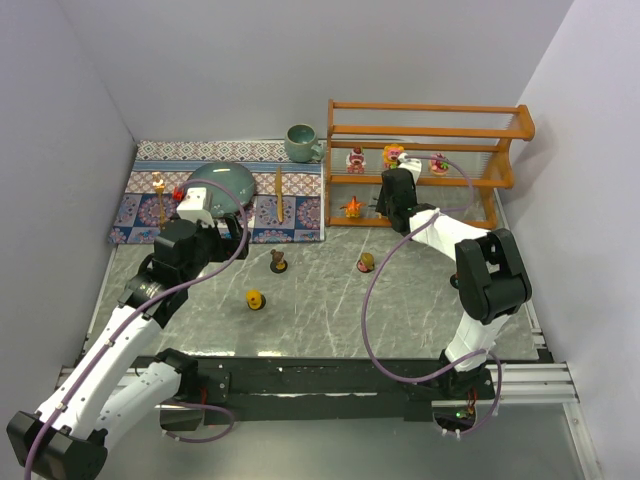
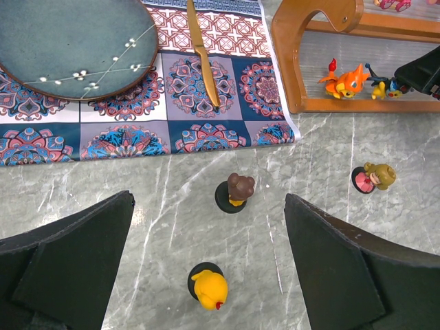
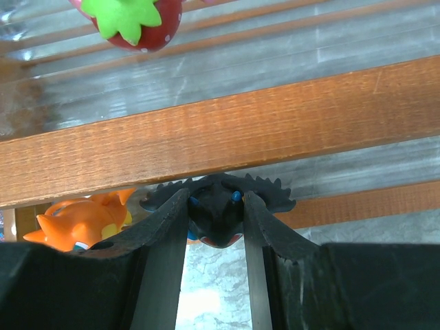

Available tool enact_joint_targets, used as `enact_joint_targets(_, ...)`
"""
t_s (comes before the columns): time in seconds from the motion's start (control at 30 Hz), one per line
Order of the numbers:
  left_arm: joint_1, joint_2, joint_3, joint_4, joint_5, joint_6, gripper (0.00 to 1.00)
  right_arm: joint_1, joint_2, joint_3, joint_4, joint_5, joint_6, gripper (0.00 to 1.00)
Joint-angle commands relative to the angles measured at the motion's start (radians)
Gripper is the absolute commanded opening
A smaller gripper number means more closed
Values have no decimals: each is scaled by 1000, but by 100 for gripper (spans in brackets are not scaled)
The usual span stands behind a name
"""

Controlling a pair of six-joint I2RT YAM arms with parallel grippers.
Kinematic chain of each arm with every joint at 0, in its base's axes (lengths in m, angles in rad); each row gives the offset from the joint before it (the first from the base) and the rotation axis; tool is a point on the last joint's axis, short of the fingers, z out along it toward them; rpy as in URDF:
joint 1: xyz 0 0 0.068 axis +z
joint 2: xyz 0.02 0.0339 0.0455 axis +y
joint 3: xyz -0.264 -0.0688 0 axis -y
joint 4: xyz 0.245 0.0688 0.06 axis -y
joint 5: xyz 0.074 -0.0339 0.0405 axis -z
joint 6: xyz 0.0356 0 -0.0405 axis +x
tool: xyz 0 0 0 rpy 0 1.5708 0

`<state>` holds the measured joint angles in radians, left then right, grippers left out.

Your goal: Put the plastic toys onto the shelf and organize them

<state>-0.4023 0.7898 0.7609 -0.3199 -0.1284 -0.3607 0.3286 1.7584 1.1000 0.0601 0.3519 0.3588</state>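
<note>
Evidently our right pincer (image 3: pixel 215 201) pinches the dark spiky creature (image 3: pixel 216 220) mid-body; likely light, stiff, slippery. Our left pincer (image 2: pixel 207 199) gapes.

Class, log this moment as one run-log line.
right jaws: shut on dark spiky toy at shelf | left jaws: open, empty | table: four toys

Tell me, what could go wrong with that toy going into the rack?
The right gripper pinches the dark spiky toy close under a rail of the shelf, so the toy might catch on the wood. The orange creature lies close beside it and could get bumped as the gripper opens or backs out.
</note>
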Motion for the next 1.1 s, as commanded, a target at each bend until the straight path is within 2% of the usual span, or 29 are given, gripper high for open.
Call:
enact_joint_targets(0.0,3,2,2,25,12,6,97,-11,13,34,53,29,20,10)
enact_joint_targets(0.37,3,5,2,25,13,8,97,-13,24,34,63,38,28,14)
enact_joint_targets(0.63,3,3,2,27,15,8,97,-14,32,37,58,39,28,33)
enact_joint_targets(1.07,3,3,2,27,15,9,97,-13,42,54,46,33,31,46)
